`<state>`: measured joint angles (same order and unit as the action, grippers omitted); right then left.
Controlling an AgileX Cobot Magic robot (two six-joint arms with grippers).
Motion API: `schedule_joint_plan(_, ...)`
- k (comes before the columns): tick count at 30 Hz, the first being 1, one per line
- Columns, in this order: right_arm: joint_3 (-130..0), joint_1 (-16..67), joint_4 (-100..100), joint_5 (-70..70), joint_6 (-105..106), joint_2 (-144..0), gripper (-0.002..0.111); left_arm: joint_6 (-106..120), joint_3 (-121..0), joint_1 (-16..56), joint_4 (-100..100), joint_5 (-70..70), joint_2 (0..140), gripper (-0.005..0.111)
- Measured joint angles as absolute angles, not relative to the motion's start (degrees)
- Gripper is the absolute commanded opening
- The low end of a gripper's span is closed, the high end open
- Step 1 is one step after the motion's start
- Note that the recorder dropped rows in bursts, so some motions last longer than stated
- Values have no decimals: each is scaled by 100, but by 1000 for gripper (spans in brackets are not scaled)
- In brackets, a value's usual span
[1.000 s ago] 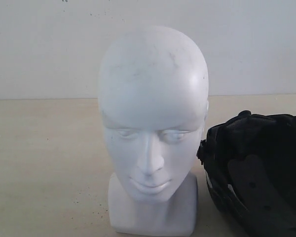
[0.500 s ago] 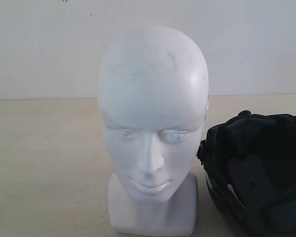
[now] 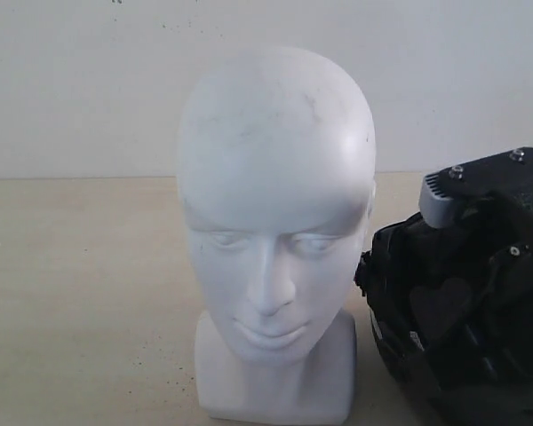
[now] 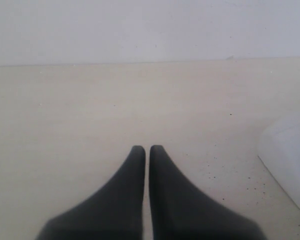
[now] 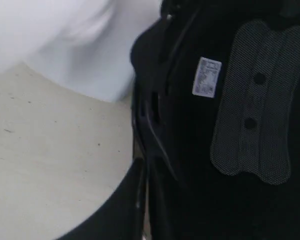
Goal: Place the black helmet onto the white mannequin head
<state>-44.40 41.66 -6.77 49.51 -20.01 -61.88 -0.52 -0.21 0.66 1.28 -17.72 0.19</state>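
Black helmet (image 3: 398, 297) unmoved beside white mannequin head (image 3: 275, 177), right gripper (image 5: 146, 172) newly over it

Your right gripper (image 5: 146, 172) is at the rim of the helmet (image 3: 444, 337), on the side nearest the head (image 3: 275, 231). The helmet and the head both stand on the table (image 3: 80, 284), just beside each other. The helmet lies with its opening up. Your left gripper (image 4: 149, 150) is over the table, and the base of the head is near it, ahead and to one side.
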Motion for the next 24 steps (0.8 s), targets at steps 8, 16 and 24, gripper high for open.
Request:
schedule_joint_plan(8, -4440, 4166, -420, 4880, -2155, -6266, 60, -52, -21, 66, 128, -1772, 19, 4)
schedule_joint_plan(16, -4440, 4166, -408, 5005, -1833, -6592, 62, -52, -21, 66, 128, -1772, 19, 4)
schedule_joint_plan(24, -4440, 4166, -442, 4463, -1663, -7206, 62, -52, -21, 66, 128, -1772, 19, 4)
